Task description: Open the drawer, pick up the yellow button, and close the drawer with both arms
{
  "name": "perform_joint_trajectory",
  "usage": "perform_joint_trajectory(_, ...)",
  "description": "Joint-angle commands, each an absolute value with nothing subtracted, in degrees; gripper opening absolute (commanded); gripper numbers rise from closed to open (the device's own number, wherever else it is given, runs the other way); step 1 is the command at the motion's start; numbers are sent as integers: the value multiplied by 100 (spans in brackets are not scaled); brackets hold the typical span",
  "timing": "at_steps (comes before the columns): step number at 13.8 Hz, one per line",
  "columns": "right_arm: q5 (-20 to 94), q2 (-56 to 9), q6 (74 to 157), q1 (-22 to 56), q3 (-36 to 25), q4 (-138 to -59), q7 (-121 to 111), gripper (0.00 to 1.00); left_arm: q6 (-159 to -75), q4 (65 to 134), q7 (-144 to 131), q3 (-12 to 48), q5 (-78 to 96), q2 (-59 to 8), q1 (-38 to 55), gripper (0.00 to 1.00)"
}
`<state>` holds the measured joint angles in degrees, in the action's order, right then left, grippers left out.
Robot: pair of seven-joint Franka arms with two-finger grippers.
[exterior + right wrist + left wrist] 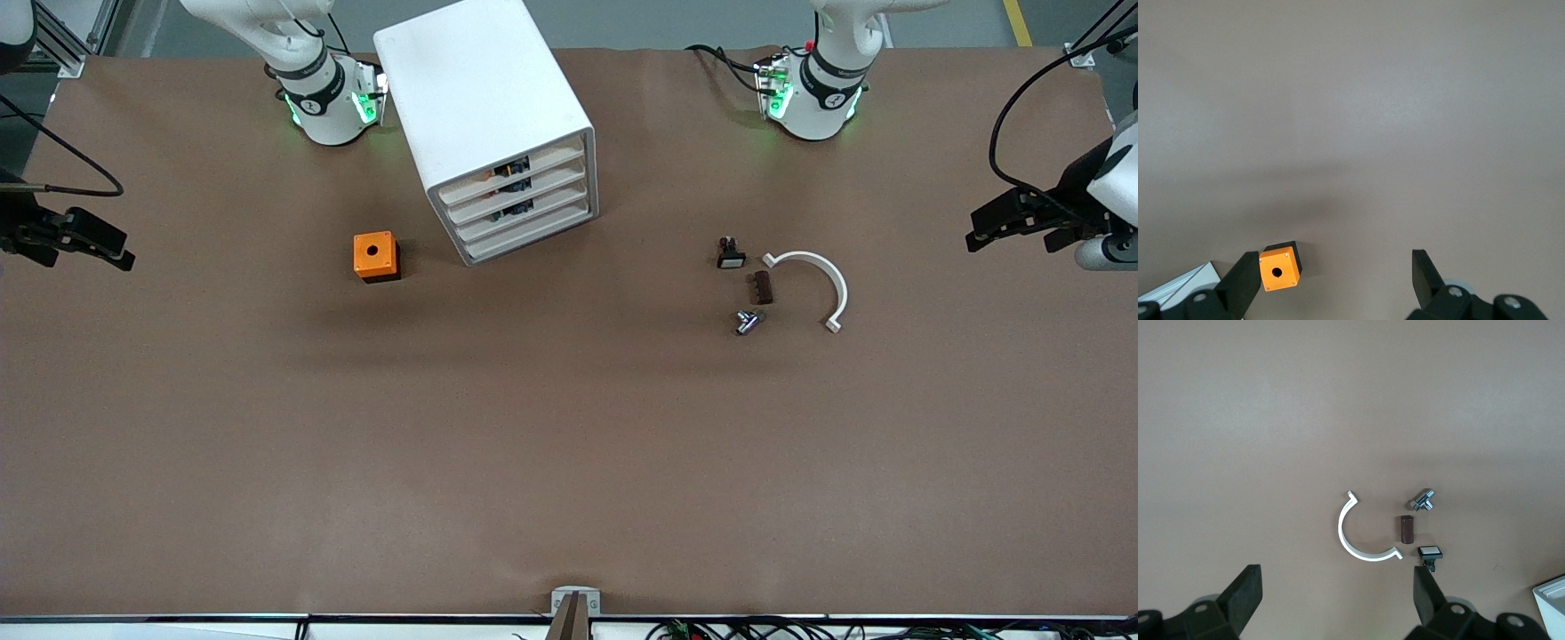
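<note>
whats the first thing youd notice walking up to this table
The boxy white cabinet stands between the arms' bases, its four drawers shut. The bright orange cube box sits beside it, toward the right arm's end. Toward the left arm's end lies a cluster of small parts around a white curved clip, while the open left gripper and right gripper hang over the table's ends.

White cabinet [484, 107], orange cube box [374, 255], brown table [444, 427], white half-ring [822, 283].

Left gripper [1013, 229] and right gripper [93, 244] raised, jaws apart (both waiting).
</note>
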<state>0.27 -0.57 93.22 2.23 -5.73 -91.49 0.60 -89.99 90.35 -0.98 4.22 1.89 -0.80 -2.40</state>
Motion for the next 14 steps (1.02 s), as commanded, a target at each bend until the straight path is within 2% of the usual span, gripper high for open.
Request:
perform_joint_trajectory(1,18,-9,9334,193,-554,-9202,132,100,-8912,8930,-53,448,106,-123,-237,100)
perform_joint_trajectory(8,70,-9,9325,193,-562,-9202,132,100,-8903,8982,-44,439,114,-167,-255,100)
perform_joint_trajectory(14,393,-9,9307,-122,-580,-9325,19,100,-8903,8974,-61,448,105,-597,-211,100)
